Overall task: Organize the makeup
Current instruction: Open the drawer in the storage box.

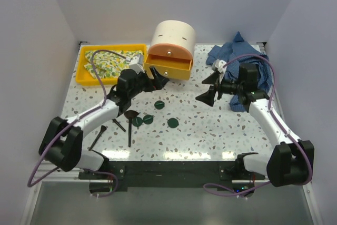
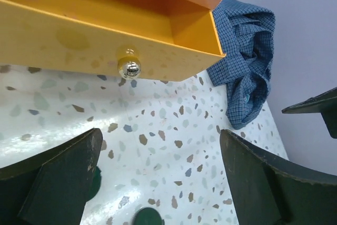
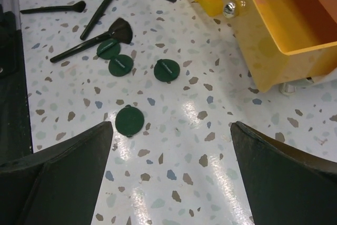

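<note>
Both of your grippers are spread wide and carry nothing. The left gripper (image 1: 160, 81) hovers just in front of the open yellow drawer (image 1: 169, 67) at upper centre of the overhead frame, and the right gripper (image 1: 206, 89) hangs right of centre, near the blue cloth (image 1: 239, 59). The makeup lies on the tabletop (image 1: 210, 130) below and left of centre. There are four green discs (image 3: 129, 120), two of them touching each other right beside the fan-headed brush (image 3: 92, 40), and two more brushes (image 1: 98, 137) further left. You cannot make out any palettes in these views. The discs are your main risk: they look flat and thin, so a descent that stops a shade high will likely close on air. One that goes low may jam the fingers on the tabletop or flick the disc away. Going for the touching pair could drag both, or nudge the fan-headed brush. The left gripper also sits close to the drawer front and its knob (image 2: 129, 68), so a careless swing there could push the drawer shut. Both arms reach toward the same central patch, so watch that they do not cross.
</note>
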Controlling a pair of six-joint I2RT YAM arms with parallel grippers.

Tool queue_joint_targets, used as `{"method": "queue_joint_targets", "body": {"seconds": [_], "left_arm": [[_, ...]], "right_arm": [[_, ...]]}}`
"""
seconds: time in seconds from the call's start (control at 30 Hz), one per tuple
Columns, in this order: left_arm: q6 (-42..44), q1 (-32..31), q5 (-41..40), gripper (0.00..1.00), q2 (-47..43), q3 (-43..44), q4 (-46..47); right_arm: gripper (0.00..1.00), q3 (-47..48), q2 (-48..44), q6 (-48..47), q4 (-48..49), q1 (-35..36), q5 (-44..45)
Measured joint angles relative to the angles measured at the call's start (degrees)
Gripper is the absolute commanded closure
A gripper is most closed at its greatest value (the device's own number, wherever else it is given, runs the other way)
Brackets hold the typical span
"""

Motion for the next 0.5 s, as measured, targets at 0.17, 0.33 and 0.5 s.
{"method": "queue_joint_targets", "body": {"seconds": [0.17,0.33,0.5], "left_arm": [[8.1,1.3,-1.7,0.00,-10.3,-0.1,-9.6],[14.6,6.7,-0.5,0.00,-16.8,-0.1,-20.0],[22.9,9.2,-1.9,0.00,-22.0,-0.1,-31.1]], "right_arm": [[0.07,-0.1,1.6,-4.0,-1.9,1.1,-2.5],[0.11,0.1,3.7,-9.3,-6.3,5.6,-0.2],[0.15,1.5,6.3,-14.5,-11.2,12.5,5.5]]}}
